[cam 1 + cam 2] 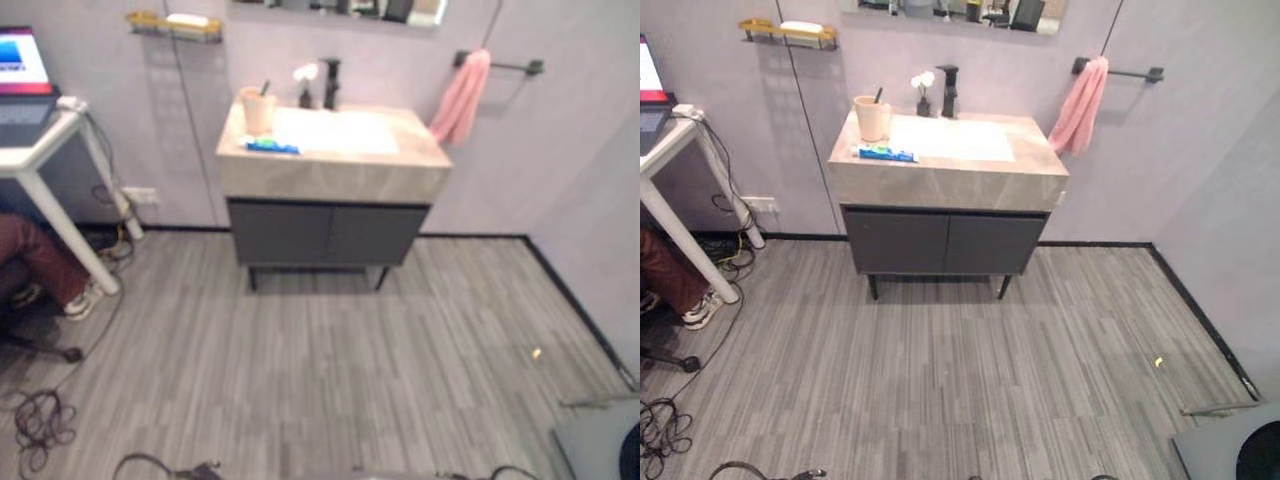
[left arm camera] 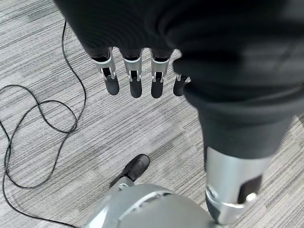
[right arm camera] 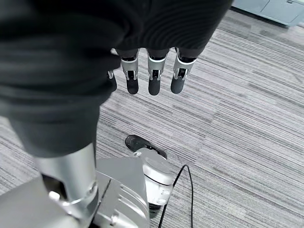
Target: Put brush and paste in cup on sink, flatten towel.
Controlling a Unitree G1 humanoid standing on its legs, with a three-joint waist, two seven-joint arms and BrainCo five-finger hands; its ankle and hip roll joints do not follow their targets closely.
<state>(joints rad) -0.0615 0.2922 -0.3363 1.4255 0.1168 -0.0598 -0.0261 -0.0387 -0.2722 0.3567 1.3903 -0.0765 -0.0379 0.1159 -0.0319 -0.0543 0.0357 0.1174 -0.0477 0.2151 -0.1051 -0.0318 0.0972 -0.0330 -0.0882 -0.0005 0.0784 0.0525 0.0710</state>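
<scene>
A beige cup (image 1: 872,117) stands at the back left of the stone sink counter (image 1: 950,175), with a dark brush handle (image 1: 878,95) sticking out of it. A blue paste tube (image 1: 885,153) lies flat on the counter in front of the cup. A pink towel (image 1: 1080,105) hangs bunched on a dark wall rail (image 1: 1120,71) to the right of the sink. My left hand (image 2: 135,78) hangs open over the grey floor, far from the sink. My right hand (image 3: 152,76) hangs open over the floor too, holding nothing.
A black tap (image 1: 948,88) and small white flowers (image 1: 923,82) stand behind the white basin (image 1: 950,138). A dark cabinet (image 1: 945,243) sits under the counter. At the left are a white desk (image 1: 35,150) with a laptop (image 1: 25,85), a seated person's leg (image 1: 45,260) and floor cables (image 1: 40,420).
</scene>
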